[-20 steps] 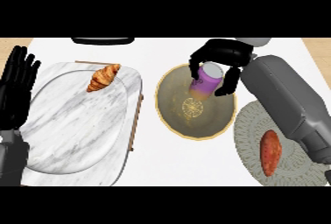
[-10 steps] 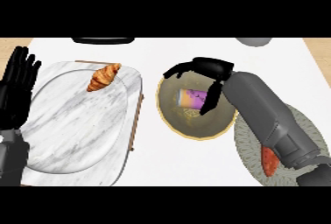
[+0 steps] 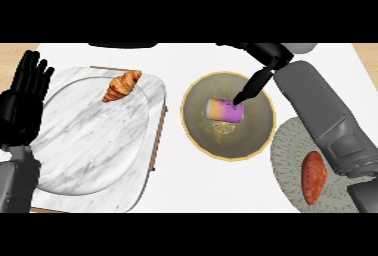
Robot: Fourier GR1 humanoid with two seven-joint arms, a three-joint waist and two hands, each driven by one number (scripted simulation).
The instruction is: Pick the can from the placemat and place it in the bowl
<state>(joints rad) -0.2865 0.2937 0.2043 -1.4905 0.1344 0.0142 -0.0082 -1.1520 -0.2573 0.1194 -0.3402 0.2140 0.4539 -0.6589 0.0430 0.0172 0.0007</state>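
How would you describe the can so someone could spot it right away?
Find the round gold-rimmed bowl in the middle of the counter, between the marble tray and the grey placemat. The can lies on its side inside it, the only purple thing around.

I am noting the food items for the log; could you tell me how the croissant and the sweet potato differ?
The croissant is golden brown and ridged; the sweet potato is reddish orange and smooth. The croissant lies on the marble plate at the left, the sweet potato on the grey placemat at the right, beside the right forearm. Both are elongated and untouched by either hand.
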